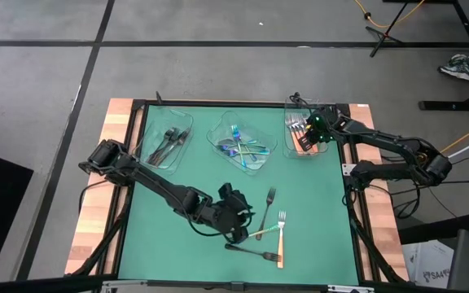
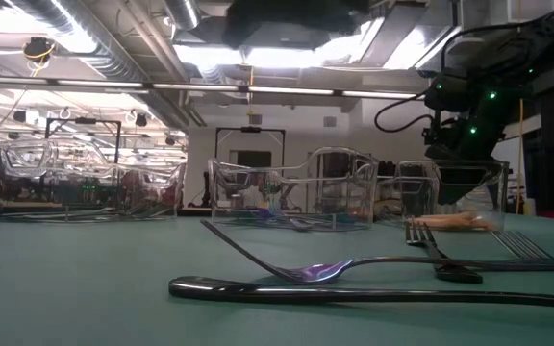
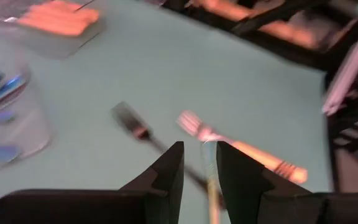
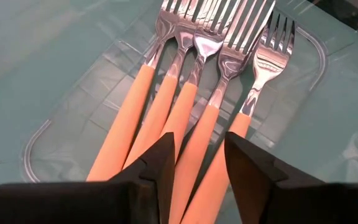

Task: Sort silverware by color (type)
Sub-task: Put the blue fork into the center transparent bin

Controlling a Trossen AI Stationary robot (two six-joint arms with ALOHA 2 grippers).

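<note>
My left gripper (image 1: pixel 247 228) hovers open over the near middle of the green mat (image 1: pixel 177 236). In its wrist view (image 3: pixel 201 152) a thin iridescent utensil (image 3: pixel 210 177) shows through the gap. That utensil (image 1: pixel 260 234) lies on the mat, across a black utensil (image 1: pixel 255 252). A loose black fork (image 1: pixel 269 202) and an orange-handled fork (image 1: pixel 281 238) lie close by. My right gripper (image 4: pixel 201 149) stands open just above several orange-handled forks (image 4: pixel 185 112), which lie side by side in the right clear tray (image 1: pixel 302 134).
A clear tray (image 1: pixel 168 146) at the far left holds black forks. The middle tray (image 1: pixel 243 146) holds blue iridescent pieces. Wooden table edges (image 1: pixel 96 203) border the mat. Bare mat lies between the trays and the loose pieces.
</note>
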